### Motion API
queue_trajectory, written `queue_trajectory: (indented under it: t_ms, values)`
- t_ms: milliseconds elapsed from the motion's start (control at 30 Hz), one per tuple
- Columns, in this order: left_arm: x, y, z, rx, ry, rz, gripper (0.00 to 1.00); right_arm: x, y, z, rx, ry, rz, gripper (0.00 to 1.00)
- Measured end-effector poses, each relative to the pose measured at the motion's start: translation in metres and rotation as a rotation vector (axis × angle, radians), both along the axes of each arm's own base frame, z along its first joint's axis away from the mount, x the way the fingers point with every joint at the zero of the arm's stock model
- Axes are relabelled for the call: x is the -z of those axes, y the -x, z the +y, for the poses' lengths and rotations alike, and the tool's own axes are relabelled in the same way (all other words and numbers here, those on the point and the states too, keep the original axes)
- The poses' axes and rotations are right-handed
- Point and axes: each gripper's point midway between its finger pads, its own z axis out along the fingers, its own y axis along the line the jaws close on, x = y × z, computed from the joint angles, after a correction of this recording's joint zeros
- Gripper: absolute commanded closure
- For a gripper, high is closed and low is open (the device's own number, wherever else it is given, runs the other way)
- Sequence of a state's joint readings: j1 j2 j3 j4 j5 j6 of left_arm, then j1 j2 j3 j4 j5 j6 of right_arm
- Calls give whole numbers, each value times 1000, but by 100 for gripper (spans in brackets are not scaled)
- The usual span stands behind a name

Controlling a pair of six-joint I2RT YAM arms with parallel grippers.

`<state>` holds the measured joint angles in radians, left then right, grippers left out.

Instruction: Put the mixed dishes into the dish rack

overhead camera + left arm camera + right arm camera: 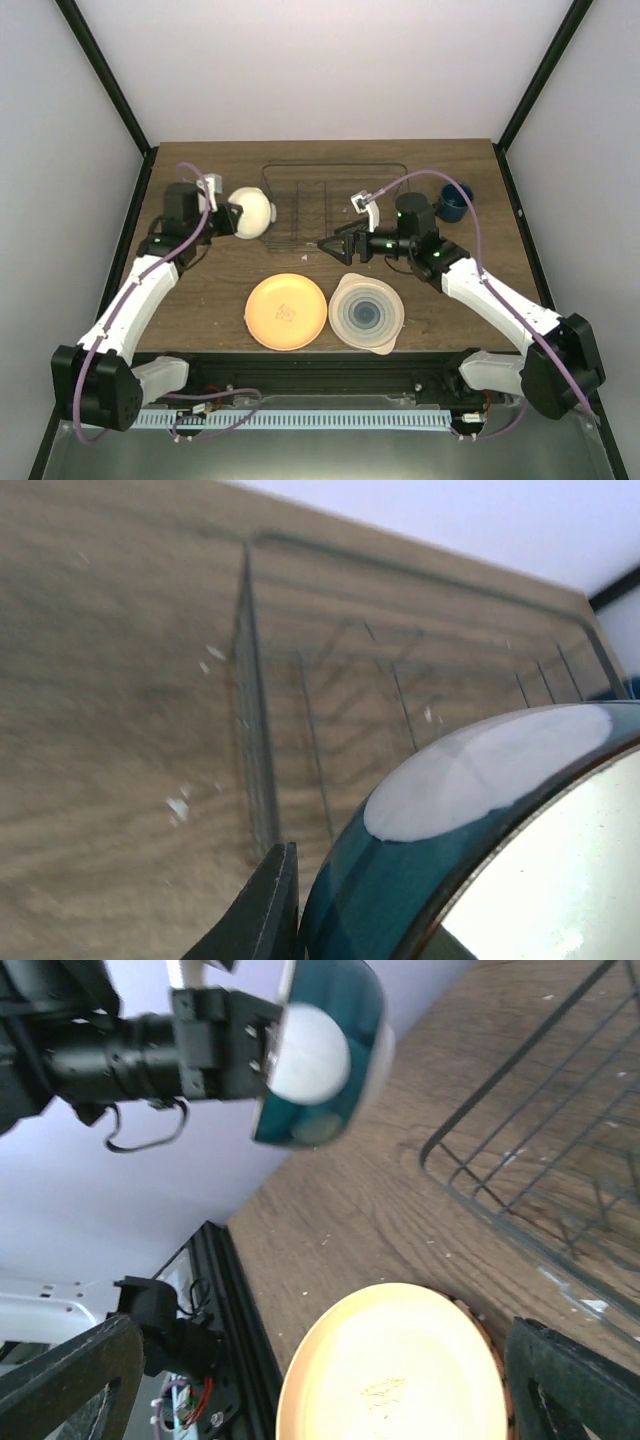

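Observation:
My left gripper [232, 215] is shut on the small white bowl [251, 212] and holds it in the air just left of the dish rack [335, 205]. In the left wrist view one finger [262, 920] presses the bowl's teal, white-spotted outside [400, 880]; the other finger is hidden. My right gripper [338, 248] is open and empty at the rack's near edge, above the orange plate [287, 311]. Its wrist view shows that plate [400, 1375], the rack [560, 1160] and the held bowl [318, 1052]. The pale blue-ringed plate [367, 313] lies right of the orange one. The dark blue mug [455, 203] stands right of the rack. The striped plate does not show clearly.
The wire rack stands at the middle back of the wooden table [200, 290]. Black frame posts [110, 90] rise at the back corners. The table's near edge [330, 352] runs just below the two plates.

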<state>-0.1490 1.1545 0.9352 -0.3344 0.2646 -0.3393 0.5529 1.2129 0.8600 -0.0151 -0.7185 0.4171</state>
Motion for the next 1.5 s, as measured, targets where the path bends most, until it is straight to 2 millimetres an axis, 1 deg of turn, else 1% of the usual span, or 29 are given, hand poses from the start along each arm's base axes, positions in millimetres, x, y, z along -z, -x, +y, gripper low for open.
queue_trajectory:
  t_ms: [67,133,233,333,400,467,600,667,767,900,967,1133,1233,1500]
  values:
    - [17,11,-17,44,6,45,100,-1,5,3,-28,-31,-1,0]
    - [26,19,-29,73,13,68,100,-2,9,6,-49,-57,0,0]
    - [25,29,-41,99,24,66,100,-2,12,11,-73,-79,6,0]
    - [13,39,-49,118,35,30,100,4,14,22,-98,-83,13,0]
    - [4,44,-52,125,48,2,100,12,16,31,-119,-75,29,0]
    - [1,48,-52,125,58,-13,100,21,20,39,-139,-65,48,0]
    - [12,57,-53,122,59,5,100,33,26,53,-166,-55,77,0]
    - [18,60,-54,124,56,20,100,33,28,57,-173,-59,77,0]
    - [22,62,-55,123,53,31,100,27,28,62,-180,-78,62,0]
    - [26,64,-56,122,51,38,100,17,25,67,-185,-102,35,0]
    - [28,66,-59,127,46,42,100,15,23,70,-187,-109,28,0]
    - [31,74,-75,167,32,47,100,21,17,76,-188,-108,32,0]
    - [37,77,-84,191,19,62,100,27,16,77,-188,-101,41,0]
    - [44,80,-93,206,3,77,100,35,13,79,-182,-88,54,0]
